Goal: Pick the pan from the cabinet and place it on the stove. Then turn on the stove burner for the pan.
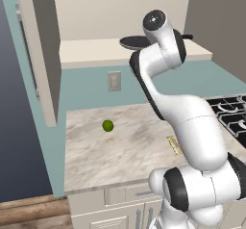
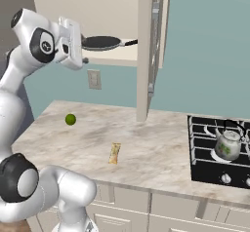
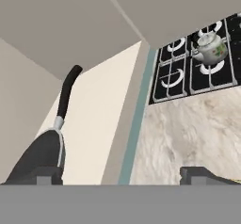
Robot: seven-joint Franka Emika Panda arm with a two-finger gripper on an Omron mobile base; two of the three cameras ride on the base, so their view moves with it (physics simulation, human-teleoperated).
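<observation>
Pan (image 2: pixel 101 42) sits on the bottom shelf of the open cabinet (image 2: pixel 146 50), above the counter (image 2: pixel 146 148), handle (image 2: pixel 128 42) pointing toward the stove (image 2: pixel 219 153) side. Gripper (image 3: pixel 122 173) is at the shelf edge, in front of the pan, jaws spread wide, nothing held. Hand view: pan bowl low by one fingertip, handle running up and away. Kettle (image 2: pixel 227 145) sits on the stove. Next move likely takes the gripper toward the pan's handle.
</observation>
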